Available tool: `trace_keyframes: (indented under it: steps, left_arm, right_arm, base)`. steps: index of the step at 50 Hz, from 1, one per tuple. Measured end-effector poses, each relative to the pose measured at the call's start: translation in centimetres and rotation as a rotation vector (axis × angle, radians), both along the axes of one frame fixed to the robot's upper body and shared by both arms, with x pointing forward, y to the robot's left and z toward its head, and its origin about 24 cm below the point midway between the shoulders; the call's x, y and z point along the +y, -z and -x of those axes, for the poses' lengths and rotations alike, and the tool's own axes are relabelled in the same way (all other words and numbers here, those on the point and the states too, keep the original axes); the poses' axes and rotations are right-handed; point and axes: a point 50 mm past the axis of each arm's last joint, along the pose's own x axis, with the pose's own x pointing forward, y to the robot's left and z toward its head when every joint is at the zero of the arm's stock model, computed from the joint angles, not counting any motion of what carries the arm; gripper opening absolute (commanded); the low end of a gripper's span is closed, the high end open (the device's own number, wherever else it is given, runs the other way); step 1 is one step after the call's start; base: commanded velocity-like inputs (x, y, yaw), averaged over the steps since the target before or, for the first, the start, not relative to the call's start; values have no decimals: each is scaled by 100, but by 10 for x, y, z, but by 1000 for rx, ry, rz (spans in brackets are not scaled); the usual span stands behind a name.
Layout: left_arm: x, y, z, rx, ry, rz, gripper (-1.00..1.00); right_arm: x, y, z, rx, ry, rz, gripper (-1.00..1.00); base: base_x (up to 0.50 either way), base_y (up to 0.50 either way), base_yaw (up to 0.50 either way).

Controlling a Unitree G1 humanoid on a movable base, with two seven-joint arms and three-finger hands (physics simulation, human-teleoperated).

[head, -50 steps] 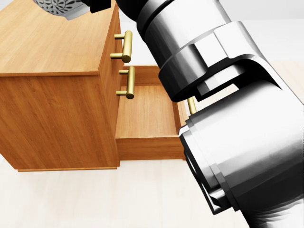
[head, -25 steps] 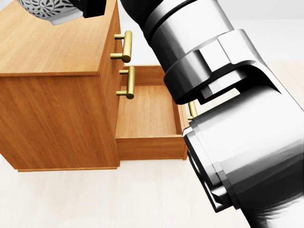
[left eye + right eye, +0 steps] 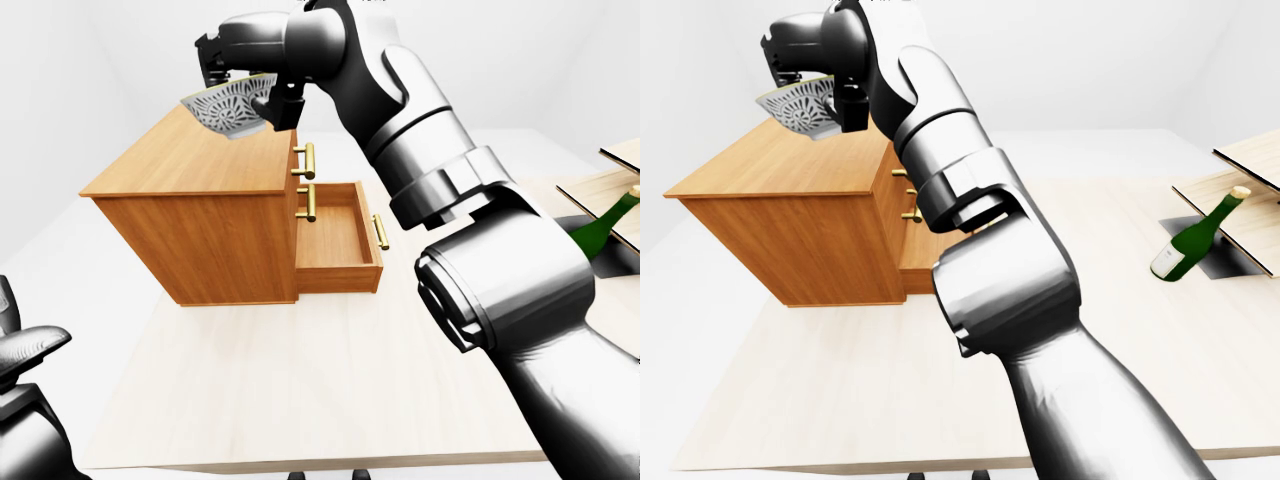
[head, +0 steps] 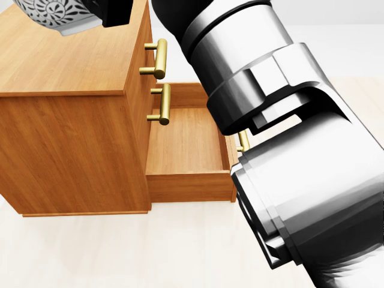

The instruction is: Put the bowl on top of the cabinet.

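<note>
— Largest first?
— Pale wooden bench (image 3: 300, 400), one, spread under everything. On it, toward the left of the left-eye view, one orange-brown wooden cabinet (image 3: 200, 230), with one open drawer (image 3: 335, 240) pulled out at its right side.
— And the arm?
— Silver-grey right arm (image 3: 440, 180), reaching from the lower right up across the view to the cabinet. At its end, dark right hand (image 3: 250, 60), fingers closed round the bowl.
— Where exactly, that bowl?
— One white bowl with a black floral pattern (image 3: 228, 105), tilted, just under the hand and gripped at its right side, hanging over the top of the cabinet near the drawer-side edge. Hard to tell whether clear of the wood or grazing it.
— Other hand?
— Dark left hand (image 3: 25, 350), low at the left edge of the left-eye view, well apart from the cabinet. Only partly in view; spread of the fingers impossible to judge.
— Smaller bits?
— One green glass bottle (image 3: 1188, 243), leaning, far right in the right-eye view, well apart from the cabinet. Three brass bar handles (image 4: 159, 58) counted: two on the cabinet face, one on the open drawer.
</note>
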Motion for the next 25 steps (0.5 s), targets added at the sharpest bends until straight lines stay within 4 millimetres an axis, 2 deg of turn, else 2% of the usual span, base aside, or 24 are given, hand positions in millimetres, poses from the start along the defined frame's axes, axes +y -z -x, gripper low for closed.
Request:
trace_keyframes:
  steps: [25]
  left_arm:
    - [0,1,0,2,0,-2,100]
  right_arm:
    - [0,8,-2,12,-1,5,-100]
  base:
    - [0,0,0]
